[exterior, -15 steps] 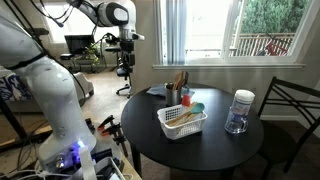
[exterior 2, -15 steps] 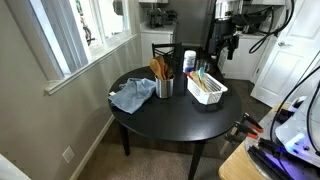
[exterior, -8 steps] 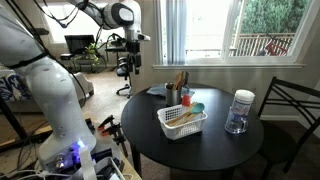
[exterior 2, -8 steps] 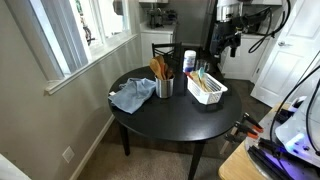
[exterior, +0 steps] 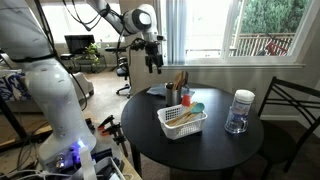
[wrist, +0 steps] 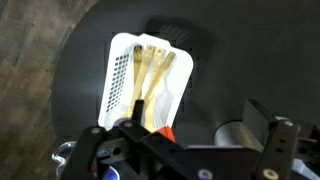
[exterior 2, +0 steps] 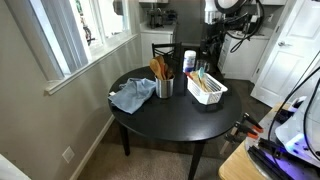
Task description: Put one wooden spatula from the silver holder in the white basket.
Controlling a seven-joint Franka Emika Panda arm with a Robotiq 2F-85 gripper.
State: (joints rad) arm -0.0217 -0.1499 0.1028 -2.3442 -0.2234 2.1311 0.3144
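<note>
The silver holder (exterior: 172, 97) stands on the round black table with several wooden utensils, the wooden spatula (exterior: 180, 79) among them, sticking up out of it. It also shows in an exterior view (exterior 2: 164, 87) with the spatula (exterior 2: 158, 68). The white basket (exterior: 182, 123) sits beside it, holding light utensils; it shows in both exterior views (exterior 2: 207, 90) and in the wrist view (wrist: 118, 75). My gripper (exterior: 153, 61) hangs open and empty in the air above the table's edge, apart from the holder. In the wrist view the gripper (wrist: 180, 150) frames the white basket.
A white canister and a clear glass mug stand on the table, also visible in an exterior view (exterior 2: 189, 62). A blue cloth (exterior 2: 131, 96) lies by the holder. A dark chair (exterior: 290, 110) stands at the table, with a window behind.
The arm has swung in toward the table; the gripper moved from off to the side to above the table's edge near the holder. The table objects have not moved.
</note>
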